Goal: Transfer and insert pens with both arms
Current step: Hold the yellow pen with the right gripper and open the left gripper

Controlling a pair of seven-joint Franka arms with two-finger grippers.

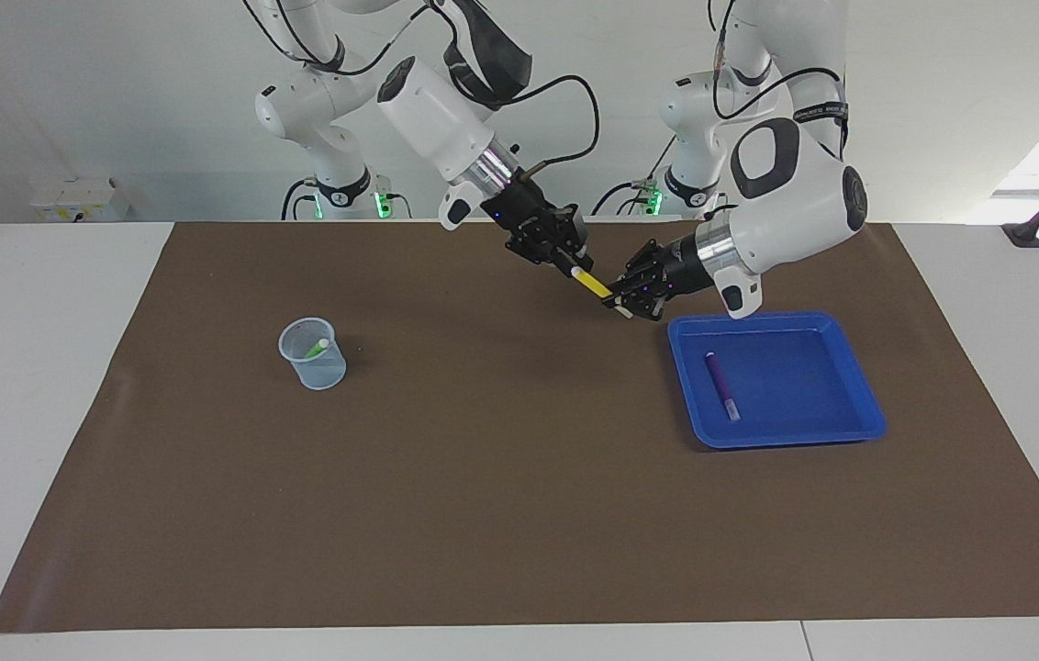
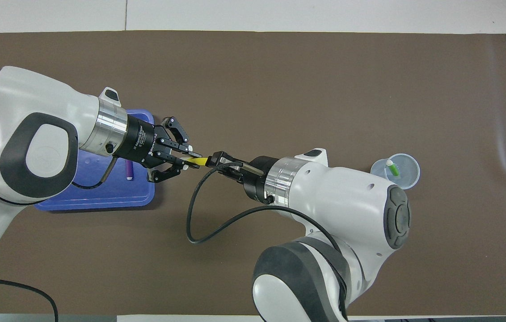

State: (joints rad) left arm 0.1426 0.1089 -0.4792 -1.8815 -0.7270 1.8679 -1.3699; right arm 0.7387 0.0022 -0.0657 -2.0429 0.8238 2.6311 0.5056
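The yellow pen (image 1: pixel 592 284) hangs in the air at upper centre of the facing view, above the brown mat (image 1: pixel 519 514). The left gripper (image 1: pixel 622 304) has its jaws pinching one end; the right gripper (image 1: pixel 567 266) is at the other end — whether its jaws grip, I cannot tell. The purple pen (image 1: pixel 720 385) lies in the blue tray (image 1: pixel 859 386) at centre right, the green pen (image 1: pixel 317 347) in the clear cup (image 1: pixel 312 367) at centre left.

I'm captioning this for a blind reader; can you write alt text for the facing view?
Two robot arms hold a yellow pen between them above a brown mat, the left claw shut on one end and the right claw at the other. A purple pen lies in a blue tray; a green pen stands in a clear cup.
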